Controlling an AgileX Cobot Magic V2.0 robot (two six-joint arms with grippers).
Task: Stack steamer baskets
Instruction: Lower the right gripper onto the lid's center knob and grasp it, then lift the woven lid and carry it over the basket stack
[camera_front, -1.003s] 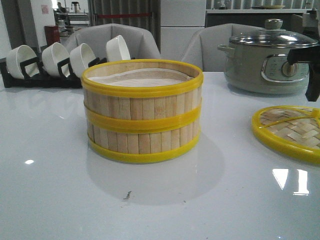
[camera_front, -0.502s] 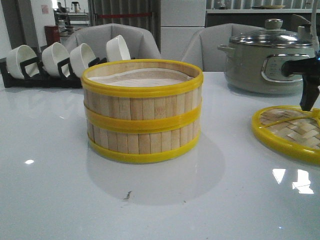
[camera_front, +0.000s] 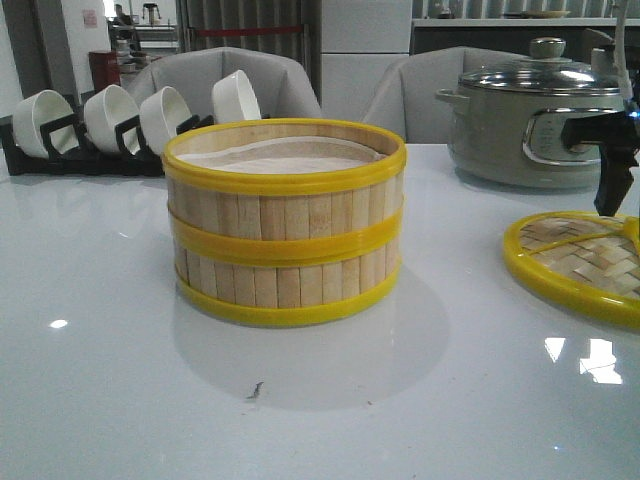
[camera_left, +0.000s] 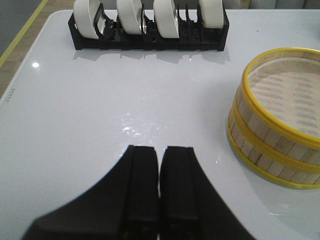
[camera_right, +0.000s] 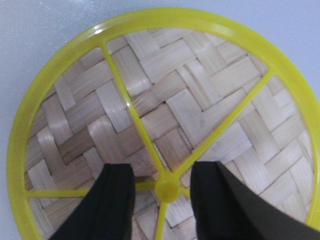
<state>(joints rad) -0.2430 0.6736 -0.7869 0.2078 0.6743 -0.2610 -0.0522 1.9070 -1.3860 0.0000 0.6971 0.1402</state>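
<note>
The baskets (camera_front: 285, 222) stand stacked at centre frame in the front view, well apart from both grippers. In the left wrist view they sit at the right edge (camera_left: 277, 131), off to the side of the left gripper (camera_left: 159, 187), whose fingers are pressed together on nothing. Only the right wrist view shows the right gripper (camera_right: 162, 195) with fingers apart, straddling the lid's (camera_right: 165, 125) hub. In the front view the right arm (camera_front: 612, 160) hangs at far right above that lid (camera_front: 580, 262).
</note>
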